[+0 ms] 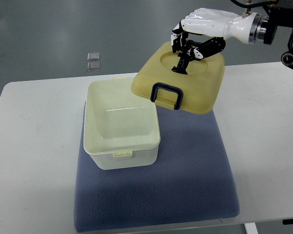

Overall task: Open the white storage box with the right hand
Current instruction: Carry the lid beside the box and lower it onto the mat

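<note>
The white storage box stands open on a blue-grey mat, its inside empty. My right hand comes in from the upper right and is shut on the box's cream lid. It holds the lid tilted in the air, above and to the right of the box. The lid's dark blue handle hangs toward the near side. The lid's far left edge overlaps the box's back right corner in view. The left arm is out of view.
The mat lies on a white table. Two small clear squares lie on the grey floor beyond the table's back edge. A black robot part shows at the upper right.
</note>
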